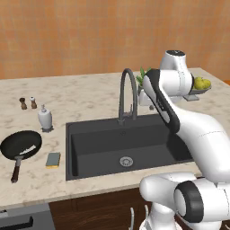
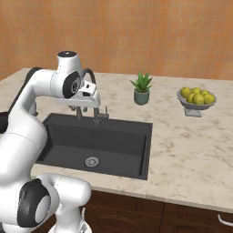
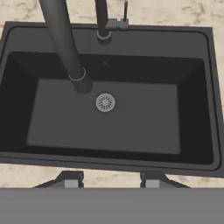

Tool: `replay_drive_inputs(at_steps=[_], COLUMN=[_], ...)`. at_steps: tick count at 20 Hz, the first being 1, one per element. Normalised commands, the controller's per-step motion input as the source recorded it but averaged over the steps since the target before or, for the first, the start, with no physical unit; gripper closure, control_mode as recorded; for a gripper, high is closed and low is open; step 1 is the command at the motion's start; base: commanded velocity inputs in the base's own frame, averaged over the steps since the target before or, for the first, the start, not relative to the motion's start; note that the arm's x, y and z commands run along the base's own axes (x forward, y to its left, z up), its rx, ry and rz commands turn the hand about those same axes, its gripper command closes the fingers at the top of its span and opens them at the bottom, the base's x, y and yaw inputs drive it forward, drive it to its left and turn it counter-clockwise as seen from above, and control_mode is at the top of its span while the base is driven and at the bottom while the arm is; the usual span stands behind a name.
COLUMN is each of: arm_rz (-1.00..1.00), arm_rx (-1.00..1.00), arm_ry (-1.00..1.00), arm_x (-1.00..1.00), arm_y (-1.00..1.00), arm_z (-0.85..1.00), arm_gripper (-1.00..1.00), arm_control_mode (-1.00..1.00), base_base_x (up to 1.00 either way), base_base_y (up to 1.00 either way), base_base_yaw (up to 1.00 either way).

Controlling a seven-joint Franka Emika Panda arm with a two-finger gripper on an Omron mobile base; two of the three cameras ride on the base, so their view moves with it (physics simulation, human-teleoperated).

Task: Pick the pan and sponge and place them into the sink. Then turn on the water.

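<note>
While pincer (image 3: 109,179) hangs parted, empty, over sink (image 3: 192,109), pan (image 1: 20,146), sponge (image 1: 53,159) far aside.

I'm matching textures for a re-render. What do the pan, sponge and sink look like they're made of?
The pan: black glossy metal by its white highlight, handle brown, perhaps wood. The sponge: soft foam by its look, grey-blue top over a yellow edge. The sink: dark grey and matte, possibly composite, and its drain shiny metal.
</note>
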Motion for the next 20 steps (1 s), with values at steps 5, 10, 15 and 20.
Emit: replay_drive_inputs(at_steps=[5, 10, 15, 20], arm_rz=[-0.01, 0.01, 0.15, 0.16], arm_rx=[-0.06, -0.05, -0.03, -0.07], arm_ry=[0.0, 0.11, 0.19, 0.11], arm_x=[-0.14, -0.13, 0.0, 0.0], arm_y=[0.71, 1.0, 1.0, 1.0], arm_z=[0.0, 0.0, -0.06, -0.33], arm_gripper=[-1.0, -1.0, -1.0, -1.0], arm_control_mode=[-1.0, -1.0, -1.0, -1.0], base_base_x=[0.0, 0.0, 0.0, 0.0], base_base_y=[0.0, 0.0, 0.0, 0.0], base_base_yaw=[0.0, 0.0, 0.0, 0.0])
